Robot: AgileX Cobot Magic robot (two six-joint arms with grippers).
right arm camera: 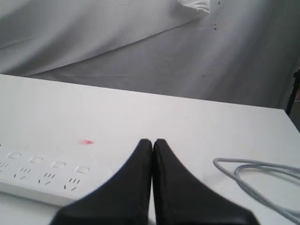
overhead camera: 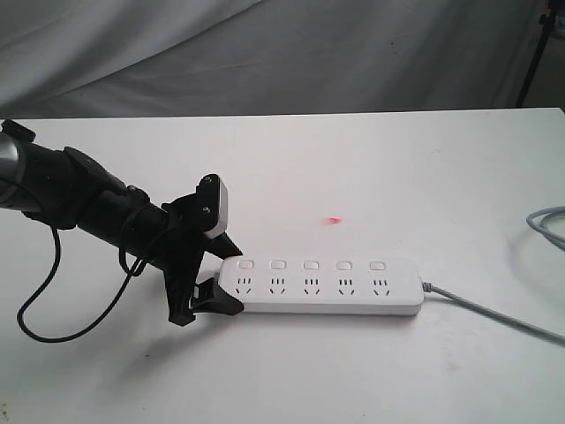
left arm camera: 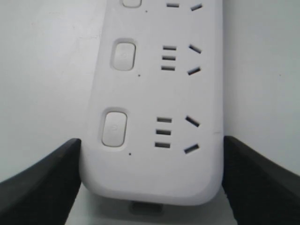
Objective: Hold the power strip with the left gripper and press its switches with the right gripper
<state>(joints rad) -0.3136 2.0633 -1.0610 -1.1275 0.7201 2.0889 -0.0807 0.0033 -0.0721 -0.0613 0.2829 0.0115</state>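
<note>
One power strip (overhead camera: 322, 299) is lying on one desk (overhead camera: 397, 168), carrying five switches (overhead camera: 311, 265) and five socket sets (overhead camera: 311, 285). One grey cord (overhead camera: 494, 314) is trailing off toward three o'clock, and one red mark (overhead camera: 334, 220) is showing toward twelve o'clock. Two grippers are appearing, the left gripper (overhead camera: 228, 276) and the right gripper (right arm camera: 153, 141), each bearing two fingers (right arm camera: 136, 187).

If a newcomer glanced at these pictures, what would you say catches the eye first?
A long flat white plastic power strip lies on the white table, its rounded end clasped by the fingers of the black left gripper. The black right gripper hangs above the table with fingers pressed together, apart from the strip.
</note>
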